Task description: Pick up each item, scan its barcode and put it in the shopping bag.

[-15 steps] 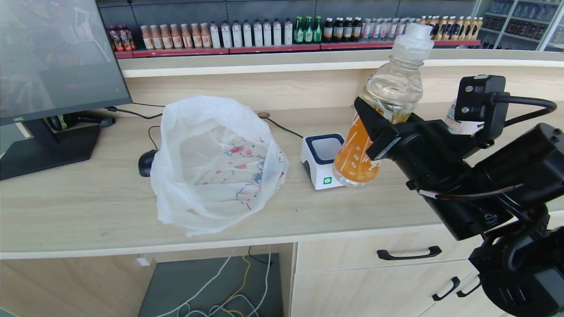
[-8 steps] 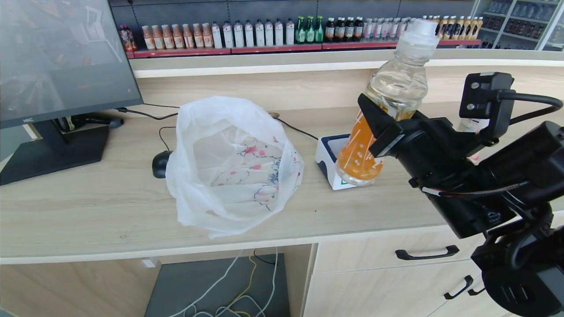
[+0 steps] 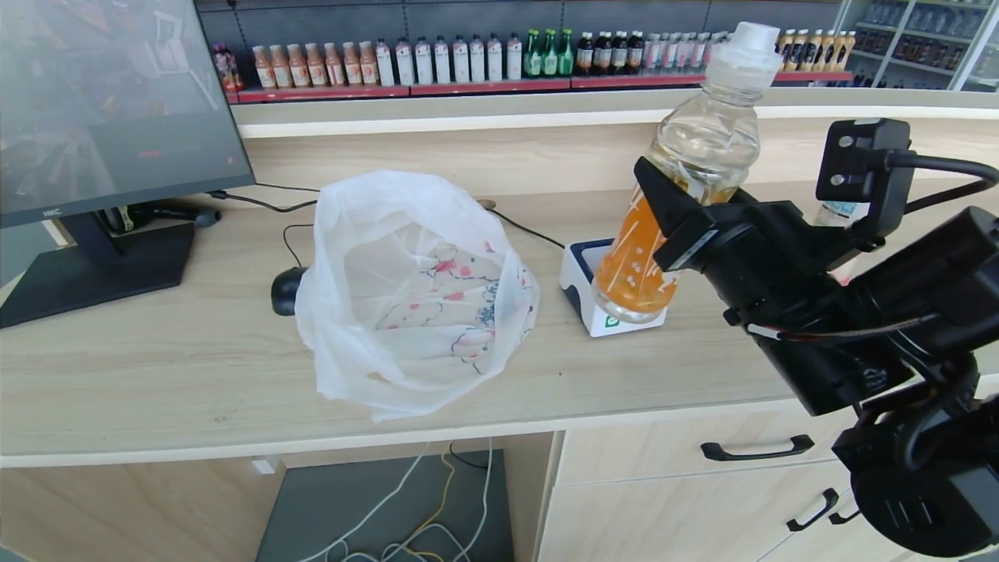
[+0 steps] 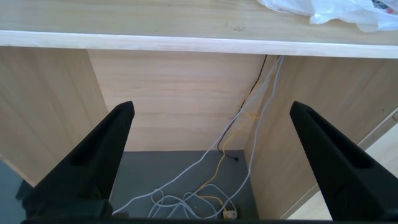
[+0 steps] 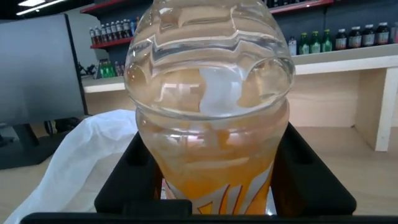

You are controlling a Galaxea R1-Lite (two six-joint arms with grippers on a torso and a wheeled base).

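Note:
My right gripper (image 3: 677,222) is shut on a clear bottle of orange drink (image 3: 677,187) with a white cap, held upright and tilted slightly. The bottle's base hangs just over the white barcode scanner (image 3: 601,293) on the counter. From the right wrist, the bottle (image 5: 208,118) sits between the black fingers (image 5: 130,171). The white plastic shopping bag (image 3: 410,289) stands open on the counter, left of the scanner. My left gripper (image 4: 211,155) is open below the counter edge, facing the cable space underneath.
A monitor (image 3: 109,101) on a black stand fills the counter's back left, with a black mouse (image 3: 286,290) beside the bag. Another small bottle (image 3: 839,212) stands behind my right arm. Cables trail over the counter. Drawers with black handles (image 3: 753,450) sit below.
The head camera shifted, so the whole scene slid right. My right gripper held the bottle and stayed about where it was.

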